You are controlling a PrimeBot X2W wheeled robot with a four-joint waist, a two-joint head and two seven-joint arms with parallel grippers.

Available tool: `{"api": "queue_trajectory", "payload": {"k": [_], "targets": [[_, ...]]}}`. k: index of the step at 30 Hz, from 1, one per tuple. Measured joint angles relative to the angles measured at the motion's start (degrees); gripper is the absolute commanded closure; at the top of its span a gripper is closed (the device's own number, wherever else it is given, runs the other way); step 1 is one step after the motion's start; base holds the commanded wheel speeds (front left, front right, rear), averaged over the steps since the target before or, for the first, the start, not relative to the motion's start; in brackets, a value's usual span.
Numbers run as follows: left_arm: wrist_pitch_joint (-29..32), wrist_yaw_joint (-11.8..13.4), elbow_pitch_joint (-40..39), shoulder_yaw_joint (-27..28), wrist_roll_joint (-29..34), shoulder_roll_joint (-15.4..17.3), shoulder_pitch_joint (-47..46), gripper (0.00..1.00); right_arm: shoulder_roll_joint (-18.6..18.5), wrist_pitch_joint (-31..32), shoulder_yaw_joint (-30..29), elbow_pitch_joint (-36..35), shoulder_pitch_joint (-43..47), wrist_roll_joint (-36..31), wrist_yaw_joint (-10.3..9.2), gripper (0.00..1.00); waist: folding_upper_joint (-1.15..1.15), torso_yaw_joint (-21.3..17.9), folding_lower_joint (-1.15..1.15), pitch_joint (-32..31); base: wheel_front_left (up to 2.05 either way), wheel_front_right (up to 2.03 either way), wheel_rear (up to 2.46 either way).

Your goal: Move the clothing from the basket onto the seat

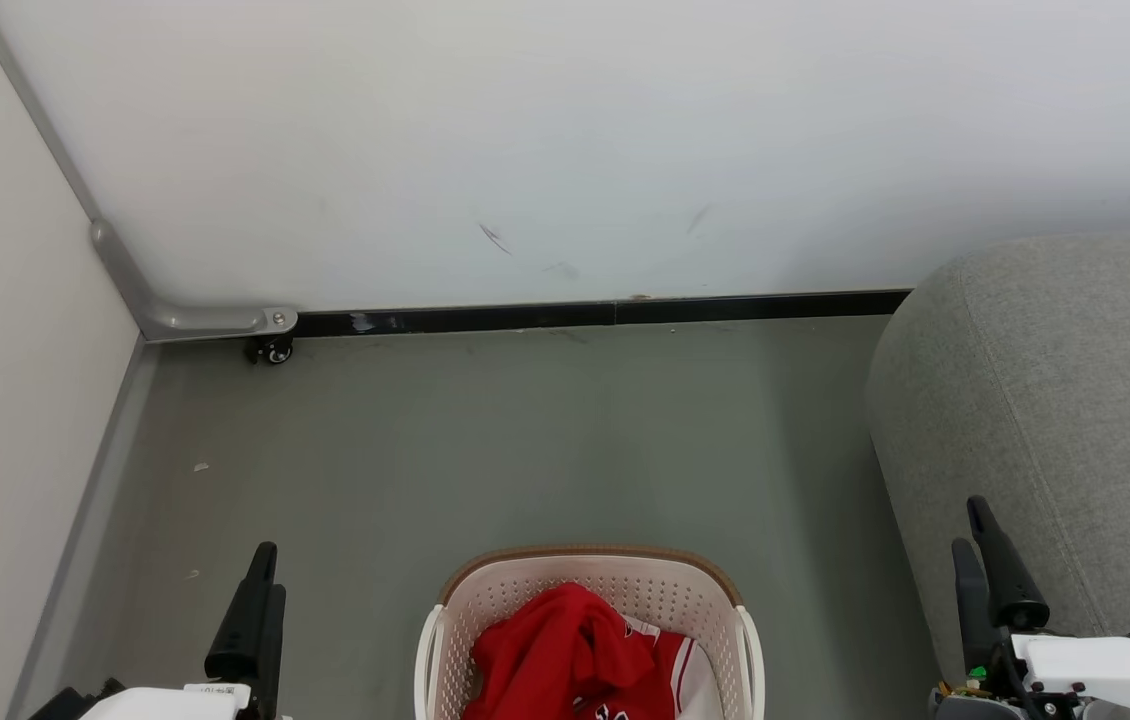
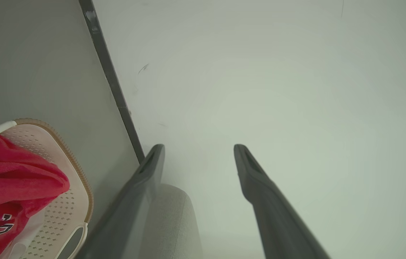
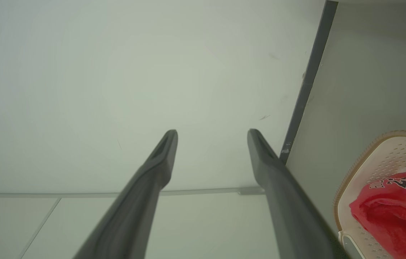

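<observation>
The cream perforated basket (image 1: 525, 590) with a brown rim stands on the grey floor at the bottom centre, between my two arms. Red clothing (image 1: 565, 650) is heaped inside it, with white trim and dark lettering showing. The grey seat (image 1: 1055, 400) rises at the right. My left gripper (image 1: 270, 570) hangs open at the lower left, apart from the basket (image 2: 77, 187) and the clothing (image 2: 9, 180). My right gripper (image 1: 968, 525) is open too, in front of the seat's side. Both wrist views show spread fingers with nothing between them: left gripper (image 2: 199, 149), right gripper (image 3: 212, 133).
A white wall with a black baseboard (image 1: 605, 314) closes the far side. A pale partition stands along the left, with a metal foot and a small caster (image 1: 270, 350) at its corner. Open grey floor (image 1: 525, 440) lies between the basket and the wall.
</observation>
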Motion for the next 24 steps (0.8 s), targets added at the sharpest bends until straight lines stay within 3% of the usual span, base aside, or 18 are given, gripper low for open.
{"api": "queue_trajectory", "payload": {"k": [17,24], "targets": [[-3.47,0.59,-3.55,-1.41,14.67,0.51,0.0,0.0,-0.83,-3.67,1.92,-1.23,-0.03,-14.6,0.01,0.0,0.0,0.06,0.81,-0.54,0.0,0.0,0.0],[-4.85,1.42,-5.38,-2.34,23.74,1.07,0.0,0.0,-0.99,-5.19,2.93,-1.41,-0.04,-22.49,0.01,0.0,0.0,0.14,0.96,-0.76,0.0,0.0,0.0]]}}
